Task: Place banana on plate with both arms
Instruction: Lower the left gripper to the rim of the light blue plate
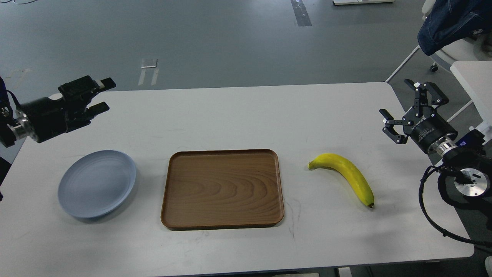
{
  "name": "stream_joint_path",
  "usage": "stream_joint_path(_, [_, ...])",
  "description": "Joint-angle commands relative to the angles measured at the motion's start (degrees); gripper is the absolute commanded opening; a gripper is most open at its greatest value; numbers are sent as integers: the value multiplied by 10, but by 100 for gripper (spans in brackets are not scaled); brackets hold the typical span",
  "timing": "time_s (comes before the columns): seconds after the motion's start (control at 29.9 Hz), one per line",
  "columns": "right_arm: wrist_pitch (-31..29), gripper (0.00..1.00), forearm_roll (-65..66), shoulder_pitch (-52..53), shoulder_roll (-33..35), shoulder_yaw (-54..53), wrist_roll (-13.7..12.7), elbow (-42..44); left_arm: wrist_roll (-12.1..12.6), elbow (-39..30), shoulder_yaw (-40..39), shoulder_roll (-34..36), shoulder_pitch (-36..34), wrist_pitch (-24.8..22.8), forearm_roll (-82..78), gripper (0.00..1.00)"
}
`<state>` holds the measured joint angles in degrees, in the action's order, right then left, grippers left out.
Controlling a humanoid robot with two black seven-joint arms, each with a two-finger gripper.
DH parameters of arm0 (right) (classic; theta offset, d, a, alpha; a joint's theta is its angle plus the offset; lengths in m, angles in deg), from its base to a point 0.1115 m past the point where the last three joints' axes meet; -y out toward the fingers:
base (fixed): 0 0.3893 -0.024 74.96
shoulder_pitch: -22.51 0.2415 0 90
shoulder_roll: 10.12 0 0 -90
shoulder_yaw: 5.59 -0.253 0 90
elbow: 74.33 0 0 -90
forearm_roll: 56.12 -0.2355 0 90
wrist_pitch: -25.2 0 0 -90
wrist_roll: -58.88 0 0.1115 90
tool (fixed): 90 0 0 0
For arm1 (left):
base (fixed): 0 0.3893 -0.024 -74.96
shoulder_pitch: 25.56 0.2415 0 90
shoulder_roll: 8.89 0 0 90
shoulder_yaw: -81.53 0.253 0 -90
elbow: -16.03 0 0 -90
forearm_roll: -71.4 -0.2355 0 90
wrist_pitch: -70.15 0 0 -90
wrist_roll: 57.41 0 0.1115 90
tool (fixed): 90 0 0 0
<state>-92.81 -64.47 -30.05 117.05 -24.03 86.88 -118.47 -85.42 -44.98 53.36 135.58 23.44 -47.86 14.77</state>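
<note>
To the right of the wooden tray (223,188), well apart from it, the banana (344,176) lies flat on the pale worktop (238,115), greenish stem end toward the tray, dark tip away from it. To the tray's left sits the blue-grey plate (97,184), with nothing on it. So the task looks barely begun: the banana is untouched, and picking it up, carrying it across the tray and setting it on the plate all remain.

The right gripper (399,105) hangs right of the tray, beyond the banana and over the worktop's edge, its fingers spread wide and grasping nothing. The left gripper (104,95) hovers left of the tray, behind the plate, fingers parted and likewise released.

Beyond the tray's far side the worktop ends at a grey floor (215,42); a white chair with dark blue cloth (449,23) stands off to the far right.
</note>
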Motion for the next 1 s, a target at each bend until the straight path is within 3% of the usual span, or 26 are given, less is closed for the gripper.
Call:
stream_joint_path(0.0, [0,100,0,0,-2,-1,0,0,0,-41,2,48,7,0,-166,100])
stream_joint_path(0.1, [0,100,0,0,-4,-2,0,-1,0,-41,10,63,14,19,-268,100])
stream_joint_path(0.17, [0,100,1,0,-7,-2,0,-1,0,-34,39,69,32,65,-327,100])
stream_joint_path(0.3, [0,100,1,0,-5,-1,0,-1,0,-19,74,68,39,112,-337,100])
stream_joint_path(0.53, [0,100,1,0,-3,-2,0,-1,0,77,154,37,44,188,-328,100])
stream_joint_path(0.77, [0,100,1,0,-1,-2,0,-2,0,155,160,-1,65,192,-300,100])
stream_joint_path(0.97, [0,100,1,0,1,-3,0,-2,0,164,160,-10,84,191,-263,98])
